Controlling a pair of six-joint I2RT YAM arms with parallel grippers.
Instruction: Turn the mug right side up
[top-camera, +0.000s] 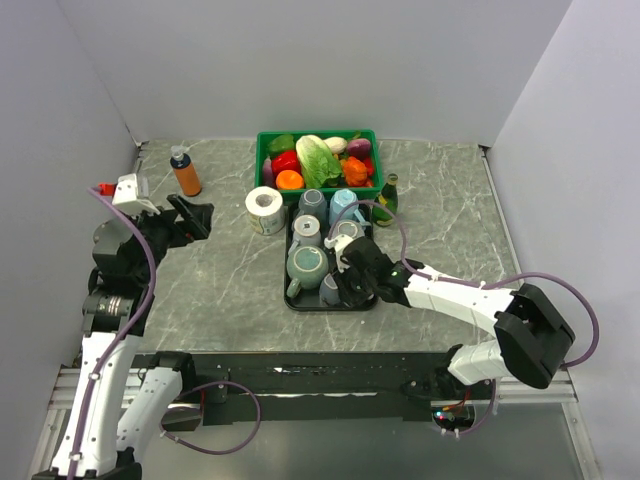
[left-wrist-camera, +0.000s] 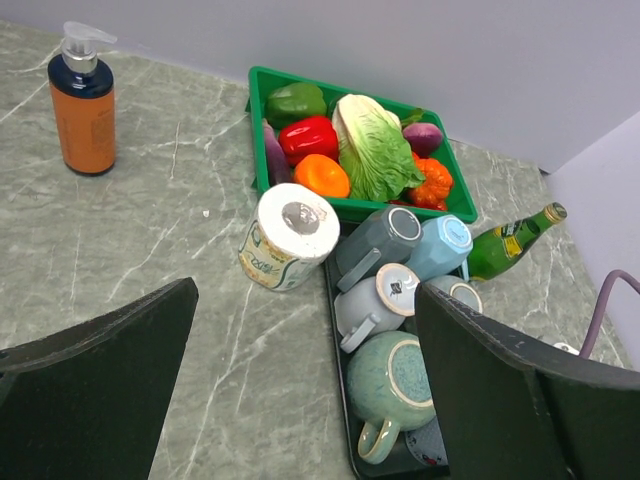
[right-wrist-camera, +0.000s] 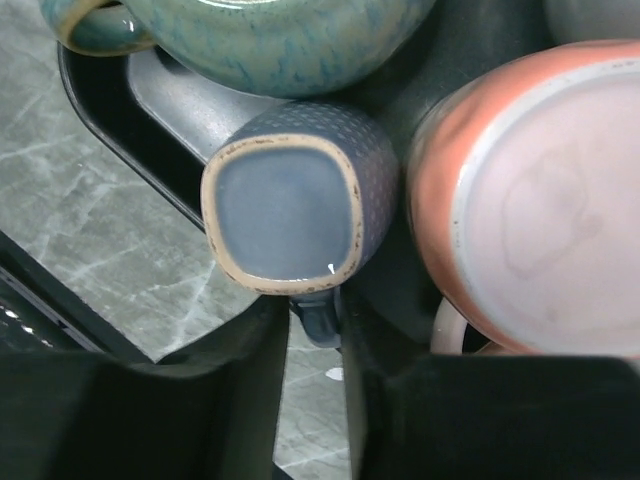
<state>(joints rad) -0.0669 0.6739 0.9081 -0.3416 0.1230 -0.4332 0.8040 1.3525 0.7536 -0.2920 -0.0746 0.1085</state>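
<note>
Right hand (top-camera: 348, 282) sits low over the near edge of the black tray (top-camera: 291, 300). The blue mug (top-camera: 330, 291) stands there bottom up, just beside a big green mug (top-camera: 306, 266). My left hand (top-camera: 193, 218) hangs well to the left of the tray, fingers spread wide on nothing. From the left wrist, the left hand (left-wrist-camera: 305, 298) frames the tray (left-wrist-camera: 346, 440), with a paper roll (left-wrist-camera: 290, 235) just off its far left corner and a green basket (left-wrist-camera: 258, 92) of vegetables beyond its far end. From the right wrist, the fingers (right-wrist-camera: 262, 350) of my right hand (right-wrist-camera: 318, 335) are pressed in on the handle (right-wrist-camera: 318, 318) of the blue mug (right-wrist-camera: 280, 215). Its base faces up at the tray's near edge, and a pink mug (right-wrist-camera: 530, 210) sits just beside it.
</note>
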